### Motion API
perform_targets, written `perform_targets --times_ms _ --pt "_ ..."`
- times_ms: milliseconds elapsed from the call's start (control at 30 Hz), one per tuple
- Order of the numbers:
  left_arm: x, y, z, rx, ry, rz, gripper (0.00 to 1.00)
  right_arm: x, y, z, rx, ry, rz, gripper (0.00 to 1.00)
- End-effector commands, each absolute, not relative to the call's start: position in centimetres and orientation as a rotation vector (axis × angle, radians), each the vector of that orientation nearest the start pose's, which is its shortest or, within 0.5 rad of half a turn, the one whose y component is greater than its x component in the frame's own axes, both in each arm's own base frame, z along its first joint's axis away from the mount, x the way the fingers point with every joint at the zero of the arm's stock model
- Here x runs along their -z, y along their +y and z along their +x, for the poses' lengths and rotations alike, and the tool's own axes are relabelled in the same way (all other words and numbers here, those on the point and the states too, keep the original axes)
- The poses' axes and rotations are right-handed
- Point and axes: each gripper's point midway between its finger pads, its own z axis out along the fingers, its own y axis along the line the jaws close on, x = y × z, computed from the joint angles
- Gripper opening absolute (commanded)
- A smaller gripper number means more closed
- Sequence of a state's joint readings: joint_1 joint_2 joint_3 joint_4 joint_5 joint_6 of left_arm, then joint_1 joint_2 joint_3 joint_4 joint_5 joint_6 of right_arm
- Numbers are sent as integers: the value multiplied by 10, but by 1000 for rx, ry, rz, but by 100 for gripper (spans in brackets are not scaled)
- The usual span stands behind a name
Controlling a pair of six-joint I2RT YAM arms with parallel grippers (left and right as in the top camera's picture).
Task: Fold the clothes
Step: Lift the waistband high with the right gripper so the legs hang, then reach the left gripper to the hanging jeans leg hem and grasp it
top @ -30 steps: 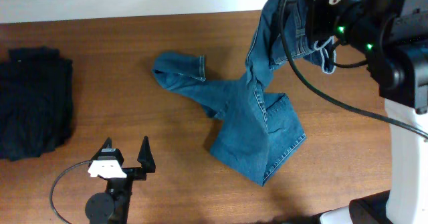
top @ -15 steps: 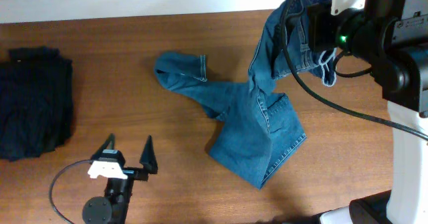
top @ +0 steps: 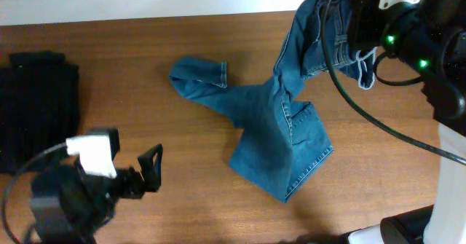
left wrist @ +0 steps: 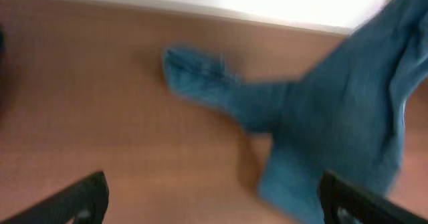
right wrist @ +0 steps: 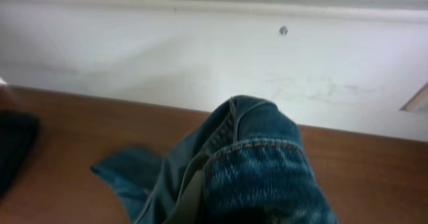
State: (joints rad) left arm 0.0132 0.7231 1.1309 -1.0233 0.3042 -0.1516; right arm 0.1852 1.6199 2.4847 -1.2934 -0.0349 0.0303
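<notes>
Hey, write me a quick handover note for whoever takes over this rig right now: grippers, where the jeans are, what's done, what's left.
Left gripper: open, empty, above bare table at the front left, short of the jeans.
Right gripper: shut on one end of the jeans, raised at the far right.
Jeans: upper part hangs from the right gripper; the rest lies twisted on the table, one leg trailing left.
Black fabric pile: at the left edge, apart from the jeans.
Done: jeans picked up; no fold yet.
Left: spread them flat, then fold.
</notes>
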Motion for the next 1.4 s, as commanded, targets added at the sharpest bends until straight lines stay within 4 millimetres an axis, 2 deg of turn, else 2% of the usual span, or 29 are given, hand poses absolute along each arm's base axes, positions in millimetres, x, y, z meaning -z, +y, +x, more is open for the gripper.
perform_targets --times_ms 0,100,233,367,500,600,733,900,1033,1233,1367 --pt "-337 -59 235 478 2246 28 99 -534 69 348 -182 1888 -129 4" --pt "-363 -66 245 543 2329 29 99 -541 72 349 -189 1860 -135 4" --pt "-392 -81 258 663 2350 66 99 -552 74 346 -214 1822 -123 4" --pt "-409 -93 273 758 2313 114 99 -558 74 343 -221 1804 -116 4" --pt "-412 -93 286 751 2282 122 99 -563 74 337 -229 1790 -123 4" --pt "-414 -93 286 749 2273 126 99 -577 76 325 -255 1740 -139 4" --pt "-416 -93 285 748 2268 127 99 -618 82 305 -314 1579 -174 4" --pt "-415 -93 283 751 2271 127 99 -667 81 282 -423 1395 -113 4" --pt "-420 -103 279 832 2253 165 99 -696 82 272 -441 1271 -130 4" --pt "-418 -110 268 907 2298 92 99 -716 80 265 -443 1185 -128 4" --pt "-419 -129 254 976 2326 100 98 -729 79 263 -443 1125 -130 4"
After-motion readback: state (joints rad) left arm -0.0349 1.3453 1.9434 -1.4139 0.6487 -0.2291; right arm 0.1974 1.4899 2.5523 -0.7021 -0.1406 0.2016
